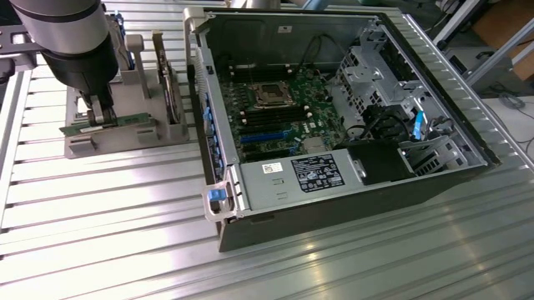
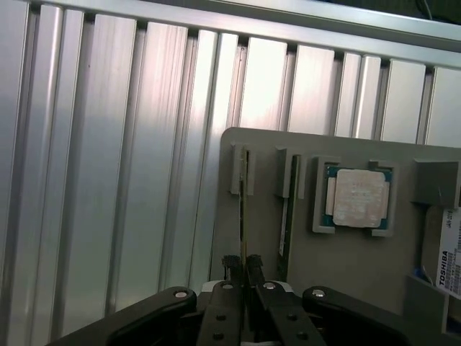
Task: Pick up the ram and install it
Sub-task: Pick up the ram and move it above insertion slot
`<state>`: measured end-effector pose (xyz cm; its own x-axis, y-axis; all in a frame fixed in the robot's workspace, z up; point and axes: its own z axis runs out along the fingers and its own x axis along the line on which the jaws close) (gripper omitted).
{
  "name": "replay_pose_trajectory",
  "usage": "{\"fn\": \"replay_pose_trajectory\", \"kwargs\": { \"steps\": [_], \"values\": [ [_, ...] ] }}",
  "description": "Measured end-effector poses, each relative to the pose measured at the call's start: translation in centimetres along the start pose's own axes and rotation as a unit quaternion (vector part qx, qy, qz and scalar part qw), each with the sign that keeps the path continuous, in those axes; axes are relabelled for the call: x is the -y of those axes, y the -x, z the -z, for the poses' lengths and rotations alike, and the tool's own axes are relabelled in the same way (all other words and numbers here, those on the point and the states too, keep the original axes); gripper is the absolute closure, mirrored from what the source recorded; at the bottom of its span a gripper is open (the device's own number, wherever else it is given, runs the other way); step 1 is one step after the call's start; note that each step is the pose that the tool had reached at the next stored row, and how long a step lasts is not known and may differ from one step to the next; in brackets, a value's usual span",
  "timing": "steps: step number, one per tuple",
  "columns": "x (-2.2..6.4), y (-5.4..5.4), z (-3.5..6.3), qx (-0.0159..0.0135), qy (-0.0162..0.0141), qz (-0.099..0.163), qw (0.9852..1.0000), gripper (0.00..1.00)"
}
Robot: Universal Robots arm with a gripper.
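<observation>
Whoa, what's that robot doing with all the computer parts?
The robot arm has its jaws shut on a thin green ram stick at the grey holder. A second stick and a square chip sit beside it in the holder. The open computer stands on the exterior view's right. The ram has not reached it yet.

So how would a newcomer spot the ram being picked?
Find the grey holder tray beside the open computer case. The ram is the green stick standing on edge, pinched by the gripper; its twin stands nearer the CPU chip.
</observation>
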<state>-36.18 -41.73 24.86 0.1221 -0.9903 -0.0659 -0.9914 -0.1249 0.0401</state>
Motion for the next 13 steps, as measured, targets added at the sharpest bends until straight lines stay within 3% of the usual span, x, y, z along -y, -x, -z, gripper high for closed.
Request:
{"fn": "replay_pose_trajectory", "kwargs": {
  "steps": [13],
  "values": [
    [-0.02,0.03,0.52,0.0000,0.0000,0.000,1.0000,0.86]
  ]
}}
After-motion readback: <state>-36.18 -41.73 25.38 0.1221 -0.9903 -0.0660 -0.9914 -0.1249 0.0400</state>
